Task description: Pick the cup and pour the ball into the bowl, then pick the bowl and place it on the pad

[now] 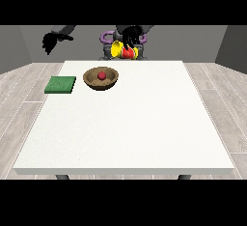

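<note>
The red ball [102, 76] is lying in the wooden bowl [101, 79], which is sitting on the white table [125, 123] just beside the green pad [61, 85], not touching it. The bowl is looking stiff, light and shallow; its rim is offering the best hold. The hand at the view's right [130, 39] is gripping a yellow cup [117, 50] with curled fingers, raised at the table's far edge. The hand at the view's left [50, 41] is hanging relaxed, holding nothing. The table is looking flat and smooth; grey walls and plank flooring are surrounding it.
</note>
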`<move>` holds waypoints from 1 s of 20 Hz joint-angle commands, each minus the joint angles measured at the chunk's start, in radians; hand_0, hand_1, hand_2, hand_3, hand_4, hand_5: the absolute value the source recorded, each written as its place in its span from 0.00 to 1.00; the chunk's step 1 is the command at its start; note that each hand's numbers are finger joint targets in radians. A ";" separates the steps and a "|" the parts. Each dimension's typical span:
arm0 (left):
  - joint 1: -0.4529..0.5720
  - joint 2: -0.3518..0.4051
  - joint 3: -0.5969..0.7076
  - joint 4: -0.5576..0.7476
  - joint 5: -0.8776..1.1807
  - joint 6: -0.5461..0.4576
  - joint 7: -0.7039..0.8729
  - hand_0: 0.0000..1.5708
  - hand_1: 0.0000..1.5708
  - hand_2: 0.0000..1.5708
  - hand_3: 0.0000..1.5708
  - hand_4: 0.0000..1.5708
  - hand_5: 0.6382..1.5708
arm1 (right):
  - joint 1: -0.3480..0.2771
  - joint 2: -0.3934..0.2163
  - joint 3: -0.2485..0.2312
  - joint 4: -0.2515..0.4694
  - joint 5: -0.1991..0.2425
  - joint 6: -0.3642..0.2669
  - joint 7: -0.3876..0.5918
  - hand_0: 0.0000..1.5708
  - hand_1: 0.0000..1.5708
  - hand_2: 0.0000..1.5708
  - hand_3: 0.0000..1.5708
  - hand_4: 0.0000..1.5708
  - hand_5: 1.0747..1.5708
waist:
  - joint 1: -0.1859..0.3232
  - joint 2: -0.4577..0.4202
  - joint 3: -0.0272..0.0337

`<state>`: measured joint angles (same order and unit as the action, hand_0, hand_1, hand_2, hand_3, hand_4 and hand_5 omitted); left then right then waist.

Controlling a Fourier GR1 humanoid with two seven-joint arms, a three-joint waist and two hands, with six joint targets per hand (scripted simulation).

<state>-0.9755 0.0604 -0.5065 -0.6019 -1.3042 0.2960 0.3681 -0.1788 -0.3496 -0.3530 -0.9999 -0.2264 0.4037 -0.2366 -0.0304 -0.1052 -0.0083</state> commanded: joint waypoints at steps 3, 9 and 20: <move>0.154 -0.058 0.326 -0.160 0.399 0.204 -0.038 0.57 0.57 0.54 0.30 0.80 0.86 | 0.016 0.018 0.001 -0.023 0.002 -0.023 -0.001 0.00 0.00 0.00 0.00 0.16 0.99 | 0.040 0.039 -0.0124; 0.339 -0.060 0.409 -0.357 0.857 0.242 -0.278 0.00 0.00 0.00 0.00 0.00 0.98 | -0.065 0.103 0.043 -0.057 0.025 -0.092 -0.022 0.00 0.00 0.00 0.00 0.18 0.99 | 0.017 0.185 -0.0105; 0.524 -0.021 0.429 -0.518 1.185 -0.123 -0.616 0.00 0.00 0.00 0.00 0.00 0.99 | -0.123 0.266 0.055 0.013 0.083 -0.354 -0.062 0.00 0.00 0.00 0.00 0.21 1.00 | 0.156 0.209 0.0085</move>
<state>-0.4973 0.0156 -0.0885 -1.0705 -0.1812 0.2756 -0.1881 -0.2826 -0.1071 -0.2804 -1.0444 -0.1443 0.1039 -0.2639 0.0880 0.0970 -0.0039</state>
